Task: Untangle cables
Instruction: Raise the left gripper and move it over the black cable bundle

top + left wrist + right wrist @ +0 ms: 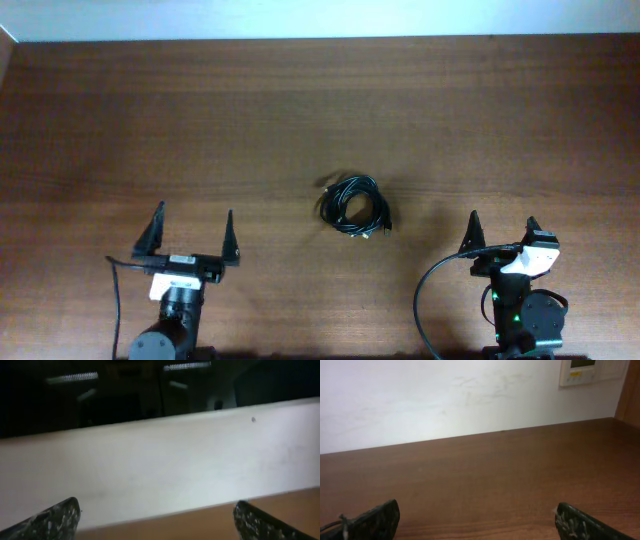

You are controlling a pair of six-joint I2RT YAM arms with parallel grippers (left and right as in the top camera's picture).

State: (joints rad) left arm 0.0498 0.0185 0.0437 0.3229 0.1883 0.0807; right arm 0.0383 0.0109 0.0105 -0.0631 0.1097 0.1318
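Grippers: left gripper (pixel 195 212) and right gripper (pixel 503 219) both spread wide, holding nothing.
Where: cables (pixel 354 206) lie in 1 small tangled coil mid-table (pixel 200 100), between the 2 arms, well apart from both.
Handling: probably light, limp and slippery; loops will likely drag each other when pulled.
Hold: an outer loop or plug end at the coil's rim, not the dense middle.
Arms: both at the near edge, fingers aimed toward the far wall.

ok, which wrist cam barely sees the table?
The left gripper one: mostly white wall, just a sliver of table at the bottom. The right gripper view shows broad tabletop.
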